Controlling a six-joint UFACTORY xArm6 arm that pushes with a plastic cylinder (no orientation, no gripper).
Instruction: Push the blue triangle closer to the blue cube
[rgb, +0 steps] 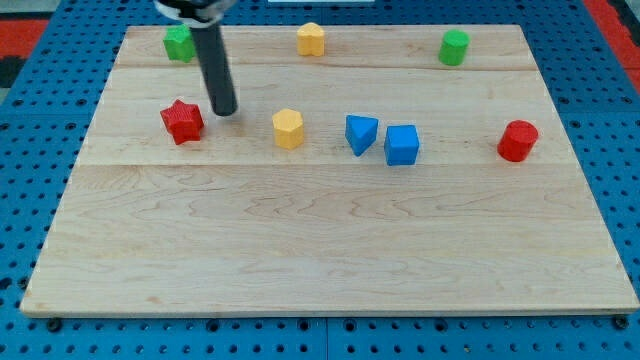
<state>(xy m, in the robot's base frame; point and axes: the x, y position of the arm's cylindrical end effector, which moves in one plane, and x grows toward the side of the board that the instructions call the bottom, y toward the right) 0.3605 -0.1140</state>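
Camera view: blue triangle (361, 134) sits just left of the blue cube (402, 145), nearly touching. My tip (224, 110) is well left of the cube, beside the red star (182, 121). No pincer here, so nothing's grasped.

Pale wooden board (320, 250) with fine grain, on a blue pegboard surface (30, 200). 2 blue blocks: triangle (361, 134), cube (402, 145). Red star (182, 121), red cylinder (518, 141). 2 yellow (288, 129) (311, 39), 2 green (179, 42) (454, 47). Dark rod (215, 65).

No legible text or markings anywhere.
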